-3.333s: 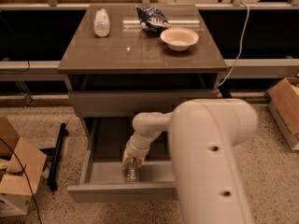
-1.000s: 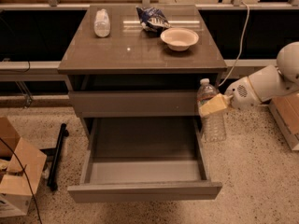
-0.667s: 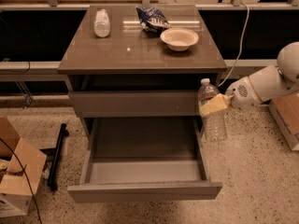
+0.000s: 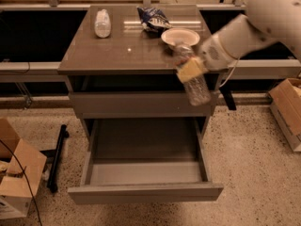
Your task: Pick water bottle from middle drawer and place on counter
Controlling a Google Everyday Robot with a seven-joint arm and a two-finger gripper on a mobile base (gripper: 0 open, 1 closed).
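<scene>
My gripper (image 4: 190, 69) is shut on the water bottle (image 4: 195, 86), a clear ribbed bottle held roughly upright in the air at the counter's front right corner. Its neck reaches above the counter edge and its body hangs in front of the cabinet's right side. The arm (image 4: 249, 27) comes in from the upper right. The middle drawer (image 4: 146, 192) stands pulled open below, and nothing shows inside it. The counter (image 4: 117, 55) is a glossy grey-brown top.
On the counter stand a squat white bottle (image 4: 102, 23), a blue chip bag (image 4: 153, 18) and a pale bowl (image 4: 180, 36). The upper drawer front (image 4: 136, 104) is closed. Cardboard boxes sit on the floor at left (image 4: 16, 180) and right (image 4: 287, 109).
The bottle was down in the drawer, then held off the cabinet's right side. It has now moved up and left to the counter's front right edge, still in my gripper.
</scene>
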